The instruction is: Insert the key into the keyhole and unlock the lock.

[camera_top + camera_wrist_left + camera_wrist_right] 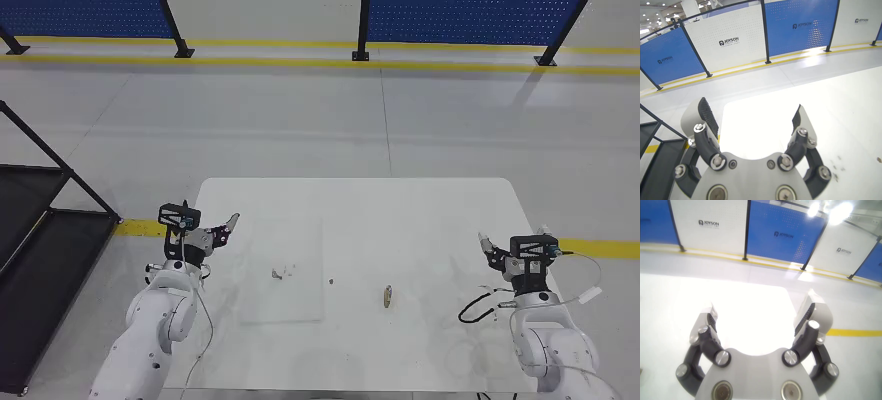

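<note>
Brass lock (387, 296) lies a bit right of mid-table (420, 210), long axis running toward and away from the robot; the key (280, 272), I think, is that tiny dark cluster further left, heading unreadable; left gripper (751, 108) and right gripper (761, 306) both spread wide, holding nothing.

Logo marks, each with a short word in capitals, are standing on the fence panels (728, 40) far ahead of the jaws. Ahead of the left jaws, dark marks are sitting on two white panels (861, 20) and dimmer ones on two blue panels (802, 25). Ahead of the right jaws, like marks are showing on two white boards (708, 223) and a blue board (783, 235); the smaller line beneath is blurring out.
</note>
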Motion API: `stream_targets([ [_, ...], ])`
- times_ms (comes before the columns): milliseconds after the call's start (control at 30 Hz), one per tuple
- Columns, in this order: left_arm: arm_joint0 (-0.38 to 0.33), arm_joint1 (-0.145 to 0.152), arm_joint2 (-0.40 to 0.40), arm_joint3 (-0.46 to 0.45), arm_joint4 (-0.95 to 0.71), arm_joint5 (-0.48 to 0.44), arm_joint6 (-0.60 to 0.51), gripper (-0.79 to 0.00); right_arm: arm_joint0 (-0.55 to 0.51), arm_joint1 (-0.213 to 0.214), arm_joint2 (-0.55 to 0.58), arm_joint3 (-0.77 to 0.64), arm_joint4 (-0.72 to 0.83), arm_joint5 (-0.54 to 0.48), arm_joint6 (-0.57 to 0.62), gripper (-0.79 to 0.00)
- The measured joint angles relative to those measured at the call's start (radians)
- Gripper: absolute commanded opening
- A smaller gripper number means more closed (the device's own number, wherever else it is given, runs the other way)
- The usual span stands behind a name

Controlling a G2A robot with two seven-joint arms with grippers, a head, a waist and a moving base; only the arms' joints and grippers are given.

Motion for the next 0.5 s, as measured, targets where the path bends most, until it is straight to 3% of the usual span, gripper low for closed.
stream_targets([
  [267, -0.009, -0.001, -0.041, -0.161, -0.13, 0.024, -0.278, 0.0, 0.0, 0.0, 0.0, 0.0, 0.0, 0.0, 0.0, 0.0],
  [500, -0.046, 0.001, -0.054, -0.301, -0.242, 0.064, -0.626, 0.0, 0.0, 0.0, 0.0, 0.0, 0.0, 0.0, 0.0, 0.0],
])
